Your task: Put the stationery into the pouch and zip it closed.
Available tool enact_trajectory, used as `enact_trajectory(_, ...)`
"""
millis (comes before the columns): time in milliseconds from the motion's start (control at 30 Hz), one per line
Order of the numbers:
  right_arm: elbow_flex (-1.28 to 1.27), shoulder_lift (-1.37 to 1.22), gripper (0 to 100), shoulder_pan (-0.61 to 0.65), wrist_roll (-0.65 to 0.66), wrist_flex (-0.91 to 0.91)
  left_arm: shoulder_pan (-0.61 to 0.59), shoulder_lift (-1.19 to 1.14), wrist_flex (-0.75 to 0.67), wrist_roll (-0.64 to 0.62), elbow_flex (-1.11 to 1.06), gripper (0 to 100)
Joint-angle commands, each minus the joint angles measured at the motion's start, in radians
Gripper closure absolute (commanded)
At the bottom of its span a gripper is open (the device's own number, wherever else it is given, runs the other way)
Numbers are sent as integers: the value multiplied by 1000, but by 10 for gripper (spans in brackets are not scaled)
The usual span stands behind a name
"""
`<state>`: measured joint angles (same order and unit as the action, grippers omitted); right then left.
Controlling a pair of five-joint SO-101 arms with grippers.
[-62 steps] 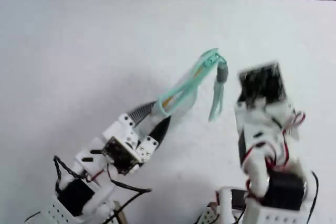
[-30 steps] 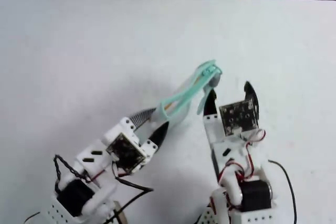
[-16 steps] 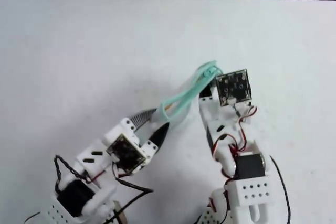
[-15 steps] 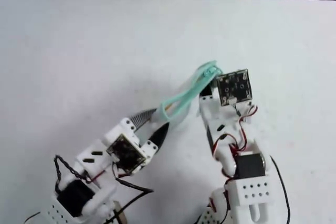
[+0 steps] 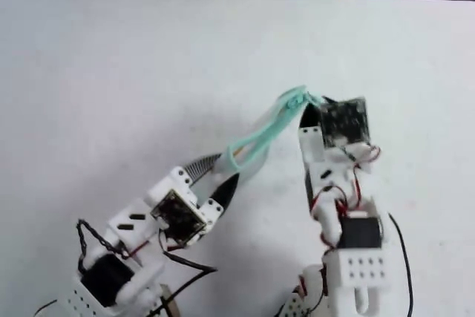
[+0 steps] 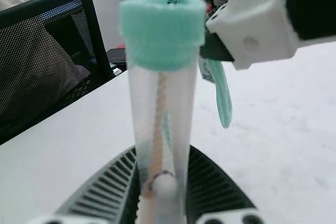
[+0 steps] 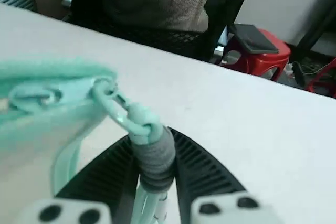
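The clear pouch [image 5: 260, 135] with teal trim is lifted off the table, slanting up to the right. My left gripper [image 5: 221, 168] is shut on its lower end; in the left wrist view the pouch [image 6: 163, 103] stands between the jaws of the left gripper [image 6: 163, 192], and a thin orange stick [image 6: 157, 124] shows inside it. My right gripper [image 5: 306, 114] is at the pouch's top end. In the right wrist view the right gripper [image 7: 153, 169] is shut on the grey zipper pull [image 7: 155, 156], which hangs from the teal zipper edge [image 7: 52, 85]. A teal strap [image 6: 221, 95] dangles below.
The white table [image 5: 111, 72] spreads wide behind and to the left of the arms. Black mesh chairs [image 6: 47, 66] and a red stool [image 7: 257, 51] stand beyond the table's far edge.
The right arm came in from the right, turned its wrist and shut on the zipper pull that had hung free, then shifted slightly right. The left arm kept holding the pouch.
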<state>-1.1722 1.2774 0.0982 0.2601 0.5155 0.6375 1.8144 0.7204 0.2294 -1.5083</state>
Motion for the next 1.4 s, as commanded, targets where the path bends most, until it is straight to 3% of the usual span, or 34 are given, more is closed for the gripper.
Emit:
enact_trajectory(0,89,179,980,16,2,88,10,4,-6,0,6,976)
enact_trajectory(433,313,263,981,282,2,429,10,4,-6,0,5,976)
enact_trajectory(667,336,263,981,354,9,506,10,4,-6,0,2,976)
enact_trajectory(800,376,257,981,456,29,555,5,4,-28,0,-3,976)
enact_trajectory(1000,522,81,981,598,94,676,4,4,-152,5,-91,977)
enact_trajectory(1200,704,-93,980,711,95,826,4,4,-158,3,-95,977)
enact_trajectory(1367,706,-139,980,756,95,886,4,4,-157,3,-94,977)
